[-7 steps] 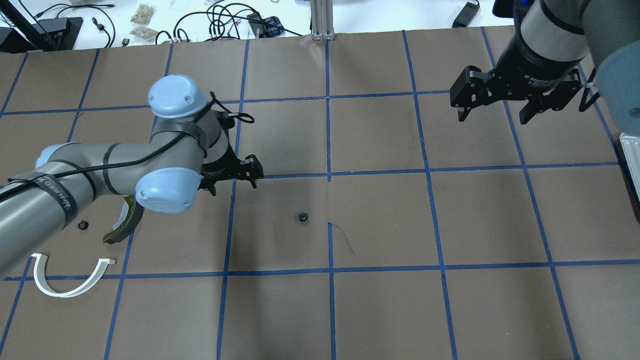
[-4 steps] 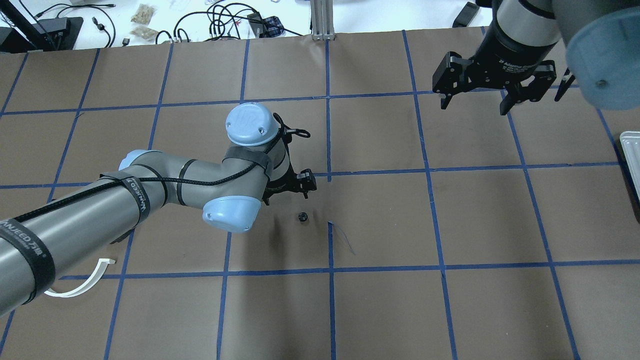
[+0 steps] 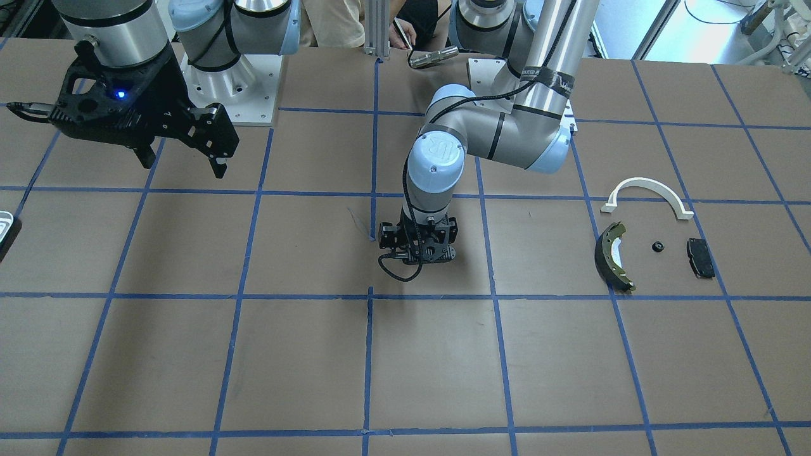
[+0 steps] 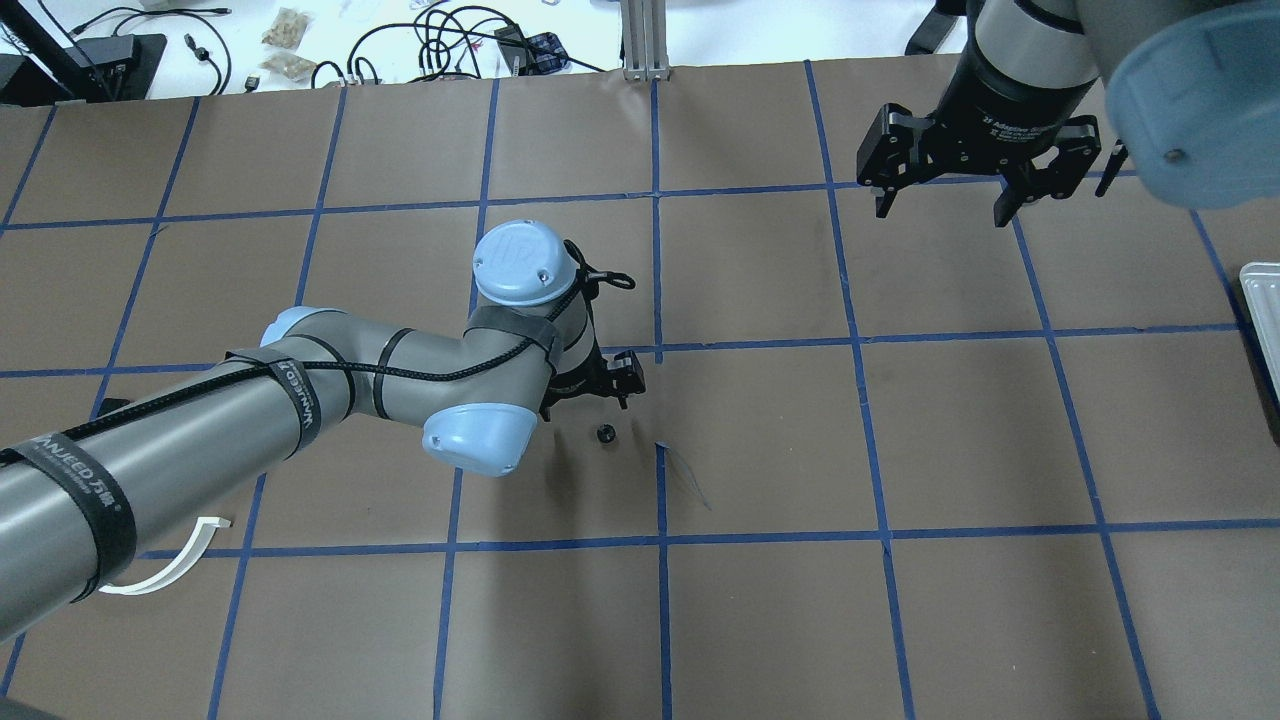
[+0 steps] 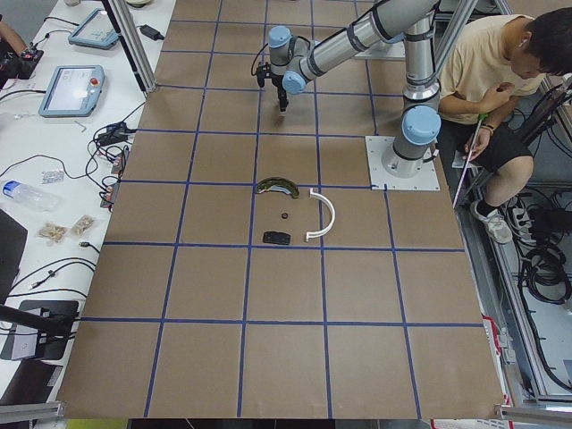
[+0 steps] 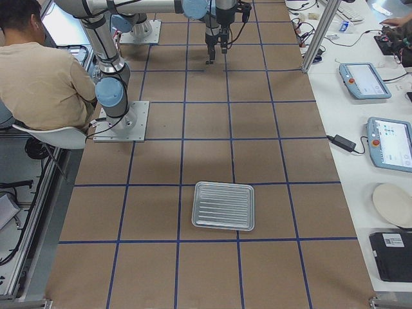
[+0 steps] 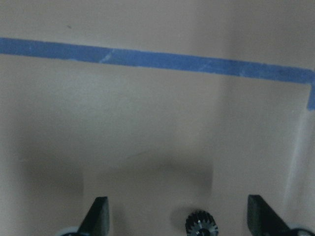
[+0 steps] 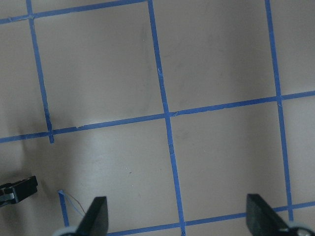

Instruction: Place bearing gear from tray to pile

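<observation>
1. The table is covered in brown paper marked into squares by blue tape.
2. White benches beside it carry cables, tablets and small packets. A person in a beige shirt sits by the robot's bases.
3. The bearing gear lies on the table near its middle, well apart from both the tray and the pile.
4. The left jaws are spread wide, pointing down. In the left wrist view the gear sits between the two fingers, touching neither.
5. The right jaws hang high over the far side of the table, released and holding nothing. Their fingers frame only paper and tape.
6. The pile is a white arch, a brake shoe, a brake pad and a small black round part, lying near one another.
7. In the front-facing view the left arm's wrist hides the gear.
8. Overhead, the left arm covers most of the pile; only one end of the arch and a bit of the brake pad show.
9. Overhead, the tray is cut off by the picture's edge; only the right-side view shows it whole.
10. The left wrist view is blurred, and its bottom edge clips the gear.
</observation>
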`<state>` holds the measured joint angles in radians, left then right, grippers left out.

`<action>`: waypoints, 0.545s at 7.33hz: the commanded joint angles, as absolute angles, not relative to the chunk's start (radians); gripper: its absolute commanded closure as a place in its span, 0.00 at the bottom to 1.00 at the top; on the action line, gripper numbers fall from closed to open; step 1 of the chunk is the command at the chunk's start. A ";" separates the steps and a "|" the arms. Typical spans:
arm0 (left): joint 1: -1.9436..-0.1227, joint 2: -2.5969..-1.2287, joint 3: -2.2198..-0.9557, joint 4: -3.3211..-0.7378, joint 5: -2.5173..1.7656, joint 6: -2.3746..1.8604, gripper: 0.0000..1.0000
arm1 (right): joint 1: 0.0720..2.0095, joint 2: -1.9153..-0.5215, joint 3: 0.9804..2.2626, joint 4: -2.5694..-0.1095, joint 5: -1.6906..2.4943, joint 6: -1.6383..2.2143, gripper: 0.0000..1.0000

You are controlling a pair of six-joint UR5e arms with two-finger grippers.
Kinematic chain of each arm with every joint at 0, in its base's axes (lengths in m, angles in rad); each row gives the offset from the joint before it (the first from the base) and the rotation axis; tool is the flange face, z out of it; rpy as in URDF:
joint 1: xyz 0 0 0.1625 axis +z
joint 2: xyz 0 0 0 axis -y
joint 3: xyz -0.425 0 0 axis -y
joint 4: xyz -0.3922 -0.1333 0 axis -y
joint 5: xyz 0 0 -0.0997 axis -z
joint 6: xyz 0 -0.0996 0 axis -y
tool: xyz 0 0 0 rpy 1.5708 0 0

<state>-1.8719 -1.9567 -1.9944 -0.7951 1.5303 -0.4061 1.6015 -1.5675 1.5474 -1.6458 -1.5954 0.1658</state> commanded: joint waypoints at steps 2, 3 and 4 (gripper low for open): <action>-1.876 -1.965 -2.008 -0.793 1.531 -0.403 0.17 | 1.606 -1.572 1.563 -1.644 -1.605 0.147 0.00; -1.881 -1.965 -2.009 -0.795 1.529 -0.405 0.21 | 1.606 -1.572 1.566 -1.644 -1.605 0.147 0.00; -1.882 -1.965 -2.010 -0.793 1.528 -0.408 0.21 | 1.606 -1.572 1.566 -1.643 -1.605 0.147 0.00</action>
<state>-1.8793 -1.9645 -2.0078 -0.7940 1.5294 -0.4057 1.6060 -1.5720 1.5630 -1.6441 -1.6040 0.1485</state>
